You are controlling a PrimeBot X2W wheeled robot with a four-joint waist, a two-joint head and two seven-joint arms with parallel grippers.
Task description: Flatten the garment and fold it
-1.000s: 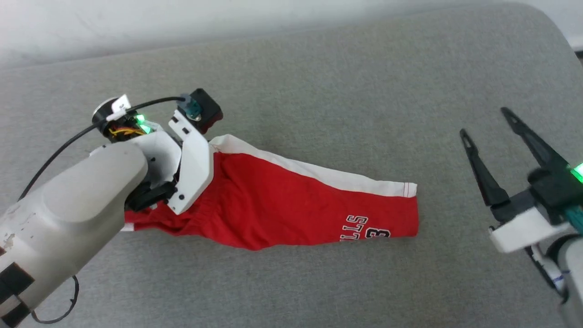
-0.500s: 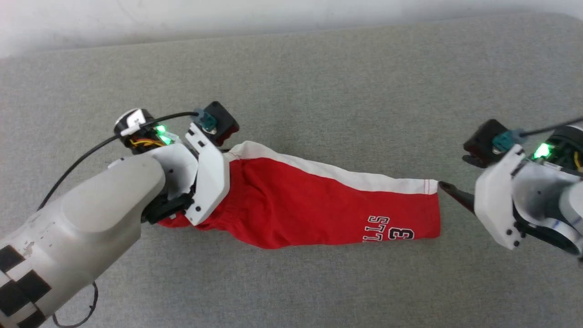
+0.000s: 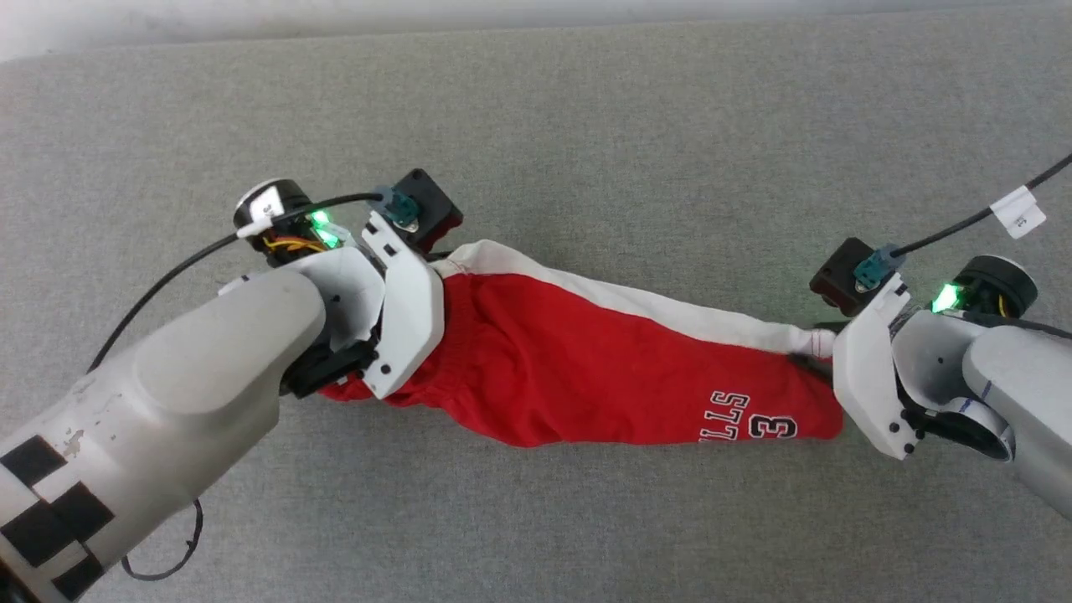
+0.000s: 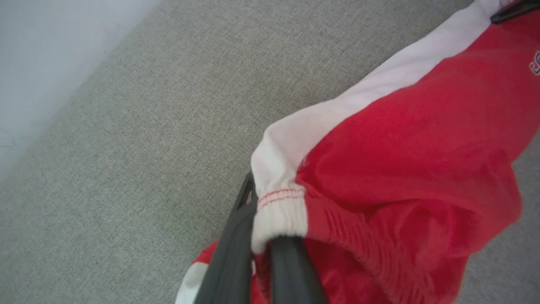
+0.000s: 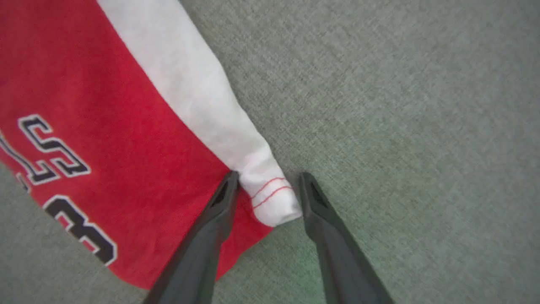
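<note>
**Shorts stretched crosswise between the two grippers**

Nearest the head camera, the pale left forearm [image 3: 167, 402] is reaching in from the lower left and the right forearm [image 3: 1005, 394] from the lower right.

Between them the garment [image 3: 603, 368] is lying on the grey fabric surface [image 3: 586, 126], doubled along its length into a narrow band. Its long axis is running from left to right across the head view, slightly tilted. The gathered waistband end is pointing left and sitting a little farther off, while the leg hem is pointing right and sitting a little nearer. The white side stripe [image 3: 670, 314] is running along the far edge. The print [image 3: 749, 416], dark letters and a 3, is lying turned on its side close to the hem end.

The left gripper [image 4: 263, 219] is pinching the white corner of the waistband, its jaws clamped together on the cloth, which is bunching into folds there.

The right gripper [image 5: 268, 177] is sitting at the hem end with its jaws apart, straddling the white stitched corner. One finger is resting against the red cloth and the other is on the bare surface just beside the corner.

Farthest off, a pale wall [image 3: 84, 25] is bordering the grey surface.
</note>
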